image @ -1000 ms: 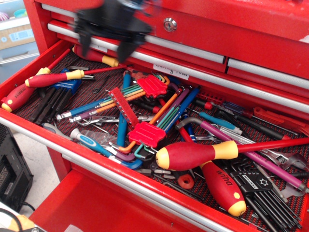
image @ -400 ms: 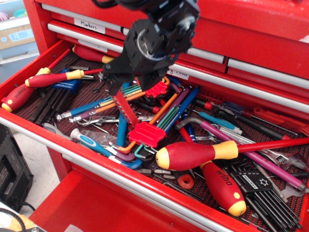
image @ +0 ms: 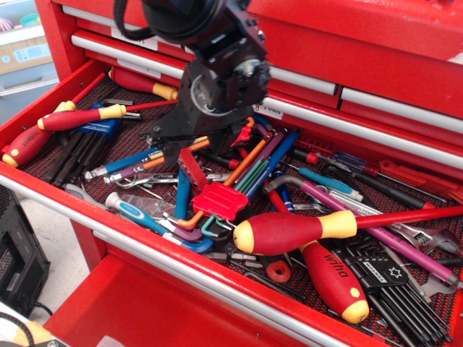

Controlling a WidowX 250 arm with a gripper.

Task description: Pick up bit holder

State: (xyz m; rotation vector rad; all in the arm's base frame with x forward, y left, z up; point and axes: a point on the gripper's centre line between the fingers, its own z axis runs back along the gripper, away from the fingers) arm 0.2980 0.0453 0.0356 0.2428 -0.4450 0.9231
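The bit holder [image: 194, 172] is a narrow red ribbed strip lying slantwise on the pile of coloured hex keys in the open drawer. Only its lower half shows; its upper end is hidden under my gripper. My black gripper [image: 194, 150] is low over the pile, right on the strip's upper end. Its jaws stand apart, one finger [image: 169, 147] to the left of the strip and the other to the right. I cannot tell whether they touch the strip.
A blocky red clip with hex keys [image: 221, 201] lies just below the strip. Fat red-and-yellow screwdrivers lie at front right [image: 289, 231] and at the left [image: 72, 119]. A black hex key set [image: 83, 144] is at the left. The drawer's front rail [image: 181, 264] runs along the near side.
My gripper has come from the upper left, above the drawer, down and right onto the upper end of the bit holder, covering it. The tools have not moved.
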